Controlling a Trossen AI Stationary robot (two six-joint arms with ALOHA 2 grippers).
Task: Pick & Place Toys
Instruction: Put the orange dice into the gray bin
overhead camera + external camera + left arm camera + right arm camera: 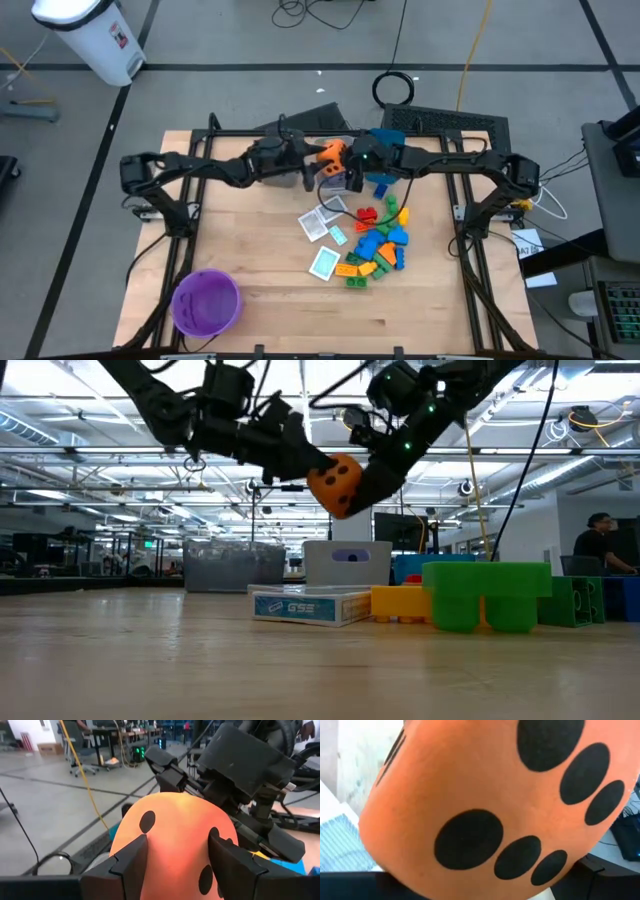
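A purple bowl (pixel 206 302) sits at lower left of the wooden worktop (pixel 260 300). At centre lie cards (pixel 326 263) and coloured bricks (pixel 378 245). Above them, held aloft, the left gripper (pixel 322 158) pinches the orange die (pixel 331 155); the right gripper (pixel 352 170) touches it, its finger state unclear.

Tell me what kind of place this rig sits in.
Likely a robotics lab or open industrial workspace. The low view shows exposed ceiling trusses and a person at a workstation; the high view shows cables on a taped concrete floor around the wooden table.
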